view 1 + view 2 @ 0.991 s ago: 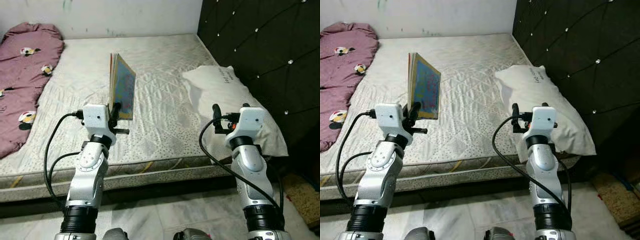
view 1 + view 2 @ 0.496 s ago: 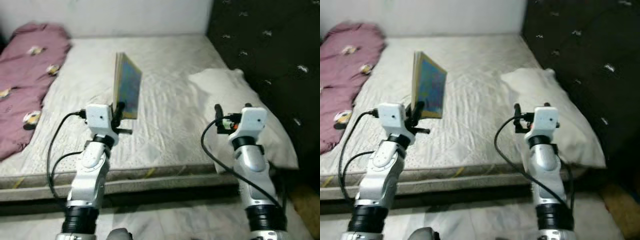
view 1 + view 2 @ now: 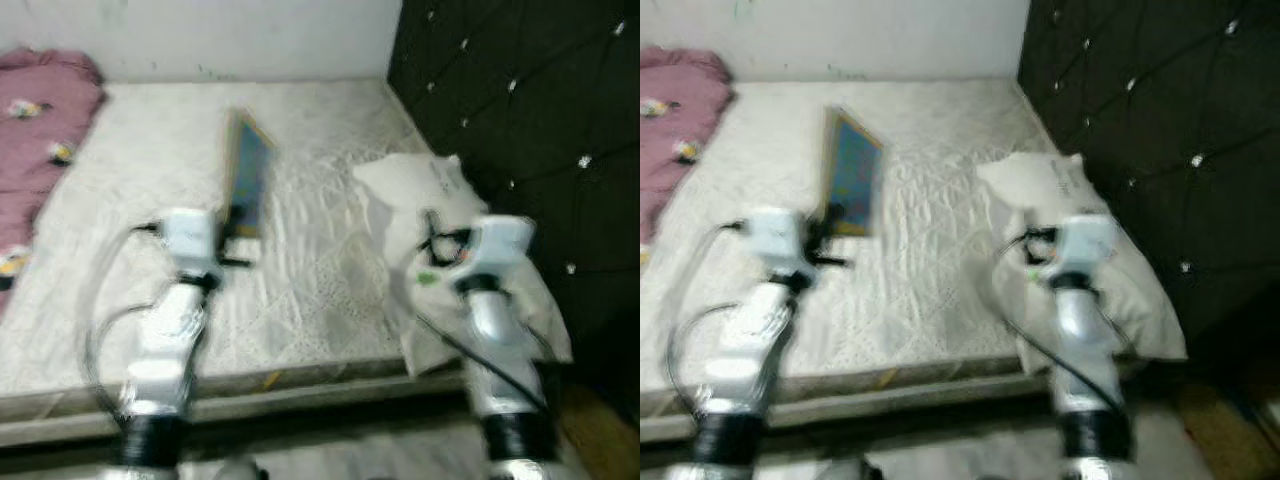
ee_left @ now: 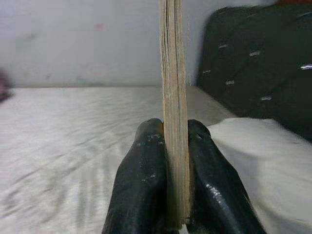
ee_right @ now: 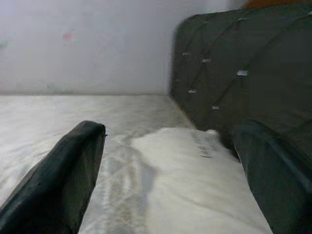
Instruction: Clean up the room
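Over mattress (image 3: 320,290): both arms raised, head views blurred
Left gripper (image 4: 168,146): clamped on book (image 3: 245,185), held upright on edge
Right gripper (image 3: 432,232): fingers spread, empty, above pillow (image 3: 420,185)

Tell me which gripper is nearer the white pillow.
Right. The right gripper hangs open directly over the white pillow; the left gripper is off to the pillow's left, clamped on an upright book above the mattress.

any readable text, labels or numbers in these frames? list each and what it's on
Nothing can be read.
Pillow: a short line of dark print near its edge, too blurred and small to read.
Book held upright in the left gripper: colourful cover, no lettering can be made out.
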{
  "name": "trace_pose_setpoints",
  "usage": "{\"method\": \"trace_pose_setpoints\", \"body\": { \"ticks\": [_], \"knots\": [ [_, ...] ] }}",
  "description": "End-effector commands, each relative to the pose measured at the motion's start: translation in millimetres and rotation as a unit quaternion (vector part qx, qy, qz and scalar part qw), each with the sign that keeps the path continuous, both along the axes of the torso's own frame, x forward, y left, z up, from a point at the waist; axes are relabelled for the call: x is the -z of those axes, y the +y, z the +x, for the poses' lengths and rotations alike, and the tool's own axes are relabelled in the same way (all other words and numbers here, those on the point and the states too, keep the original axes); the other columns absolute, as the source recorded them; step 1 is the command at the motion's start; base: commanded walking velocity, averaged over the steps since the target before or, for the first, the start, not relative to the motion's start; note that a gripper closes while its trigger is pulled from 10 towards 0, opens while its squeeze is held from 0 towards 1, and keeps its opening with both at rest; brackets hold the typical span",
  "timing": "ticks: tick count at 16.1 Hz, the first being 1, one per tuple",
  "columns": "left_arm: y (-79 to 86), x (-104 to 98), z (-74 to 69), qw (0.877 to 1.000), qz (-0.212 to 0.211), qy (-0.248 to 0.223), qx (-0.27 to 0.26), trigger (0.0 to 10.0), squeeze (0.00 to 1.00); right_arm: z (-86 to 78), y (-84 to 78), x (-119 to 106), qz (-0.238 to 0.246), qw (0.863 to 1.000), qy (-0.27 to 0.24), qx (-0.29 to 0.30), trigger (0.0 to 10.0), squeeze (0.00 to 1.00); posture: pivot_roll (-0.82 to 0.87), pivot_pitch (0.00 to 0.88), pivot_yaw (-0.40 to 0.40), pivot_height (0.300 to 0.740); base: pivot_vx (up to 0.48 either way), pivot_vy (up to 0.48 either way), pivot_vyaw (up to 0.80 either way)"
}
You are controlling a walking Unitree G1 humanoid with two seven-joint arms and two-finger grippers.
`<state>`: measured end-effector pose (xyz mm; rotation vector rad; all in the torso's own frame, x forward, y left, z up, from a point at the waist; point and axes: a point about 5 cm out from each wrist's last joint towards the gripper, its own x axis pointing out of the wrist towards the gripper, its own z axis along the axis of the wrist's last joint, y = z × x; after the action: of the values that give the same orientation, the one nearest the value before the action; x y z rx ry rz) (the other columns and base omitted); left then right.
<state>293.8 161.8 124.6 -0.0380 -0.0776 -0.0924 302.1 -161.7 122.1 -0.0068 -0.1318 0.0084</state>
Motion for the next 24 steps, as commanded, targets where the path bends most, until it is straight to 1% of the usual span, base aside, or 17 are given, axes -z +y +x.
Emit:
{"method": "trace_pose_setpoints", "body": {
  "ticks": [1, 4, 7, 10, 12, 18, 20, 24],
  "knots": [
    [-8.2, -12.7, 2.4, 1.0, -0.005, -0.026, 0.008, 10.0, 0.0, -1.5, -11.1, -0.4, -0.009, 1.0, 0.0, 0.014, 10.0, 0.0, -0.03, 0.0, 0.002, 0.74, 0.0, 0.0, 0.0],
    [-7.9, -12.4, 1.8, 1.0, -0.002, -0.024, 0.004, 10.0, 0.0, -2.3, -11.1, -0.7, -0.011, 1.0, -0.001, 0.015, 10.0, 0.0, -0.03, 0.0, 0.006, 0.74, 0.0, 0.0, 0.0],
    [-5.3, -11.5, 2.1, 1.0, 0.007, -0.021, -0.018, 10.0, 0.0, -2.8, -9.4, -1.2, -0.019, 1.0, -0.003, 0.012, 10.0, 0.0, -0.03, 0.0, 0.008, 0.74, 0.0, 0.0, 0.8],
    [-5.8, -12.3, 2.3, 0.999, 0.007, -0.024, -0.023, 10.0, 0.0, -2.7, -10.2, -1.1, -0.016, 1.0, -0.002, 0.013, 10.0, 0.0, -0.02, 0.0, 0.006, 0.74, 0.0, 0.0, 0.8],
    [-5.8, -12.4, 2.7, 0.999, 0.01, -0.023, -0.024, 10.0, 0.0, -2.2, -12.1, -0.3, -0.003, 1.0, 0.0, 0.015, 10.0, 0.0, -0.02, 0.0, 0.004, 0.74, 0.0, 0.0, 0.0],
    [-9.1, -11.3, 3.3, 1.0, 0.01, -0.018, -0.014, 10.0, 0.0, -1.7, -12.6, 0.5, -0.007, 1.0, 0.006, 0.017, 10.0, 0.0, -0.03, 0.0, 0.002, 0.74, 0.0, 0.0, 0.0],
    [-9.6, -11.3, 3.3, 1.0, 0.01, -0.017, -0.013, 10.0, 0.0, -0.9, -13.7, 2.4, 0.005, 1.0, 0.013, 0.019, 10.0, 0.0, -0.03, 0.0, 0.001, 0.74, 0.0, 0.0, -0.67],
    [-9.9, -10.9, 2.8, 1.0, 0.012, -0.016, -0.013, 10.0, 0.0, -1.3, -14.4, 1.8, -0.001, 1.0, 0.01, 0.019, 10.0, 0.0, -0.03, 0.0, 0.002, 0.74, 0.0, 0.0, -0.78]
  ]
}}
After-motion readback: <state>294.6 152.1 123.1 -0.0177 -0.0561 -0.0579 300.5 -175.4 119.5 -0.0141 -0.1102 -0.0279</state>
